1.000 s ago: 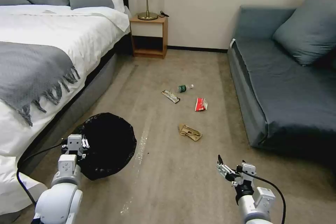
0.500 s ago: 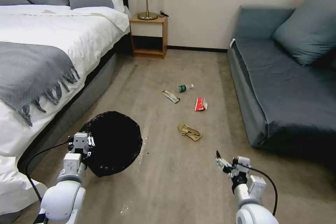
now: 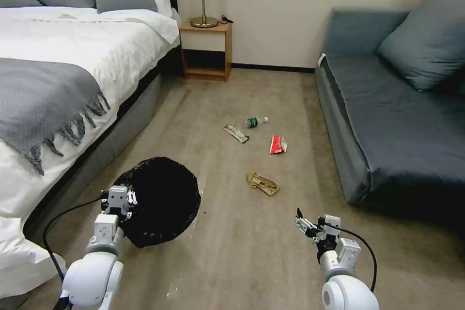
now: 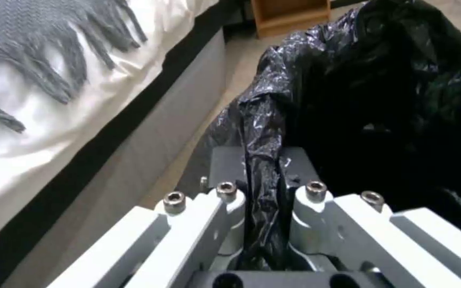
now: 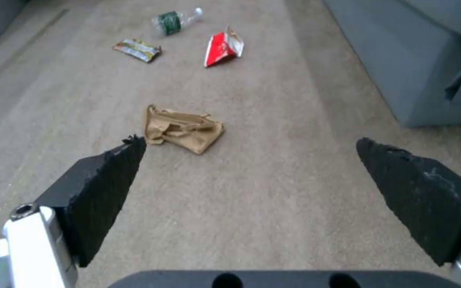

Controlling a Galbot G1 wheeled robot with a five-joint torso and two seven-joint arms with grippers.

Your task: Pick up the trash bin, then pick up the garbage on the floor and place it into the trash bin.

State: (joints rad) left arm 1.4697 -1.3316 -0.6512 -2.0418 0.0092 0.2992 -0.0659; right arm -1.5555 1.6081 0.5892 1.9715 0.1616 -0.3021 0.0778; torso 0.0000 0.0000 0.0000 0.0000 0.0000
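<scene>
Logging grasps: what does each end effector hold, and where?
Left end effector pinches the trash bin by its bag-covered rim; right end effector is open, empty.

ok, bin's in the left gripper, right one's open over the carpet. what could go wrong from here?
1. The left gripper seems shut mostly on the black bag at the trash bin rim; the liner could slip or tear and drop the bin.
2. The bin looks tilted, so litter might miss it.
3. The right gripper is open, short of the tan paper; flat on the floor, it may be hard to pinch.
</scene>
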